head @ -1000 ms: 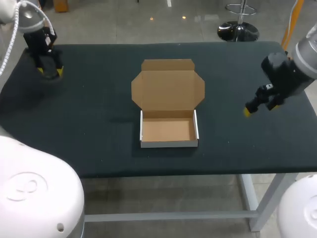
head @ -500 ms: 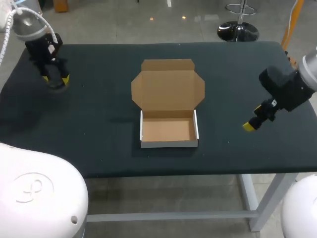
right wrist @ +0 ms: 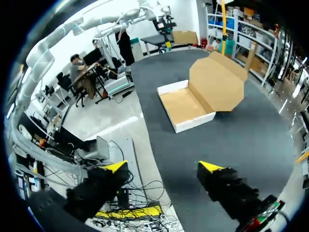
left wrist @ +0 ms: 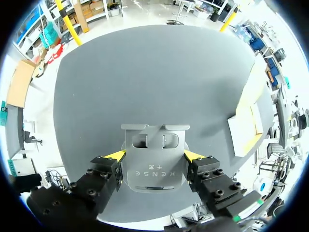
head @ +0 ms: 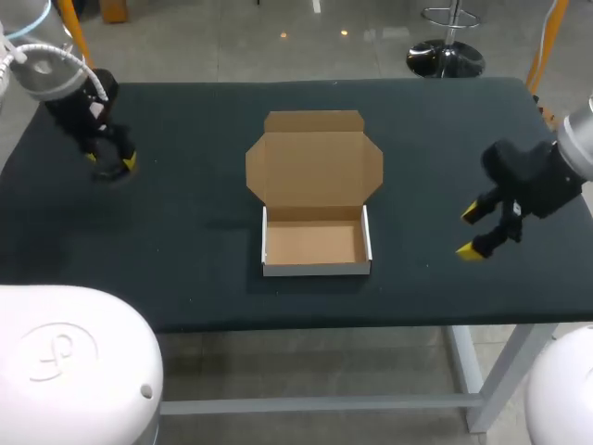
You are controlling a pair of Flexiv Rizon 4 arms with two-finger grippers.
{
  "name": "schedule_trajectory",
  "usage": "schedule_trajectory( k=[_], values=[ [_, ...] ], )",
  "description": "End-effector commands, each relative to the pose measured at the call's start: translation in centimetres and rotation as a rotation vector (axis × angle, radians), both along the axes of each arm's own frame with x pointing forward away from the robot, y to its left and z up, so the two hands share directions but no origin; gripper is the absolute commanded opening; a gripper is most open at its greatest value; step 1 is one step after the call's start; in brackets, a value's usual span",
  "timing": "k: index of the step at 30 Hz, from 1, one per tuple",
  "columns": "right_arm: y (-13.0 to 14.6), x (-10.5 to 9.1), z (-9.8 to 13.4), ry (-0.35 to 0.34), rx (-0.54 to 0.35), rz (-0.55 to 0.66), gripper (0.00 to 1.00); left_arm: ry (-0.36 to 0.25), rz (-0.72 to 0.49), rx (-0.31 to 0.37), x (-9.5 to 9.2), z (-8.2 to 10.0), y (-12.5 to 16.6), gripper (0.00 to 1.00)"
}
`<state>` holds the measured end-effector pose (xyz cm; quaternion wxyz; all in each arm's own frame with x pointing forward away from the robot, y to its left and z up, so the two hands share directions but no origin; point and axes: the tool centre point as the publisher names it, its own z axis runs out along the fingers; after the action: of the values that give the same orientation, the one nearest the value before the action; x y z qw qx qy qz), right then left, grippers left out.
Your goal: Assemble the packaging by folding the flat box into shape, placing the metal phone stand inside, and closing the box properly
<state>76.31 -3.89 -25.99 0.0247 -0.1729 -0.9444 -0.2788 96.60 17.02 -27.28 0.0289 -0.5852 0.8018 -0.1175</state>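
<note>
Stand [left wrist: 153, 166] in left claw [left wrist: 154, 155]; box [head: 316, 244] open

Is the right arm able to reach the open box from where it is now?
Probably yes. Only bare table lies between the open right gripper and the box, its lid folded back on the far side. The left gripper, holding the metal phone stand, is far off.
</note>
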Motion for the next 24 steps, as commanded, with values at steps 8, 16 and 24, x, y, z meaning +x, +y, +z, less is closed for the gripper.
schedule_trajectory(
  k=[8,16,24],
  values=[
    [0.5,1.2,-1.0,0.006,-0.024,0.001,1.0,-0.209,0.018,-0.039,-2.0,0.4,-1.7,0.0],
    [0.5,1.2,-1.0,0.006,-0.024,0.001,1.0,-0.19,0.047,-0.009,-3.2,1.3,-3.5,0.0],
    [0.5,1.2,-1.0,0.006,-0.024,0.001,1.0,-0.163,0.026,0.042,-5.1,2.5,-5.3,0.0]
  ],
)
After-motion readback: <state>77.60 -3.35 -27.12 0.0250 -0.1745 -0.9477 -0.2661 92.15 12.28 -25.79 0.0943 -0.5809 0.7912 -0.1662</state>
